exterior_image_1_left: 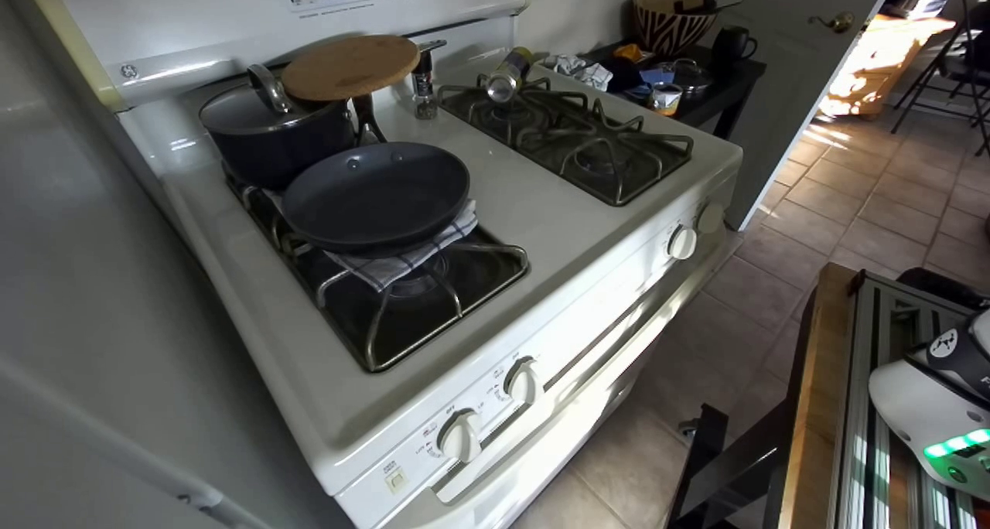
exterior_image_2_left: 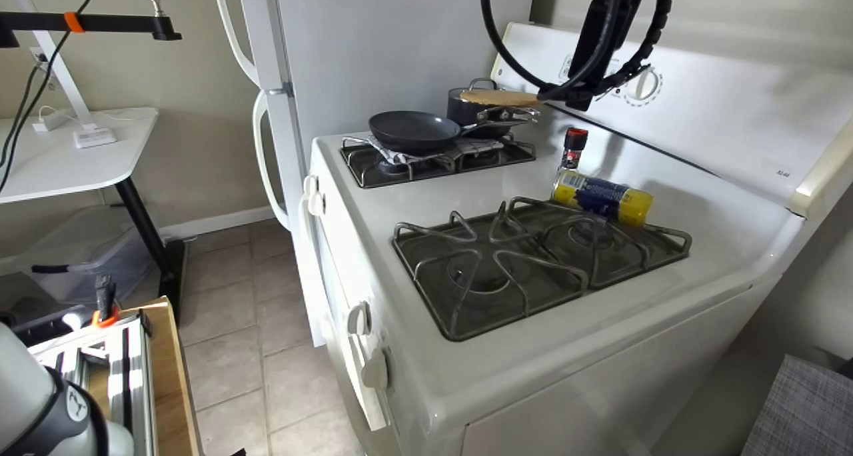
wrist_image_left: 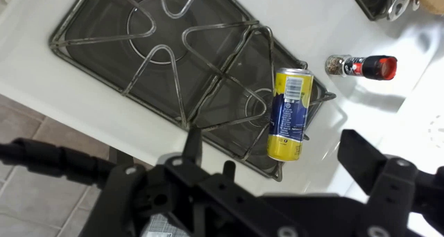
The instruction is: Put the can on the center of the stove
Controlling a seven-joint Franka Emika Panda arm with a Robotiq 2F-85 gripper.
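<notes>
The can is yellow and dark blue with silvery ends. It lies on its side across the back part of one dark wire grate, and shows in both exterior views. The stove is a white gas range; a bare white strip between its two grate pairs shows in both exterior views. My gripper is open and empty in the wrist view. Its fingers stand apart to either side of the can's lower end in the picture, not touching it. In an exterior view a black arm part with looped cables hangs above the stove.
A dark frying pan rests on a checked cloth on the other grates. Behind it stand a dark pot and a round wooden board. A grinder with a red-topped cap stands near the can. The back panel rises behind.
</notes>
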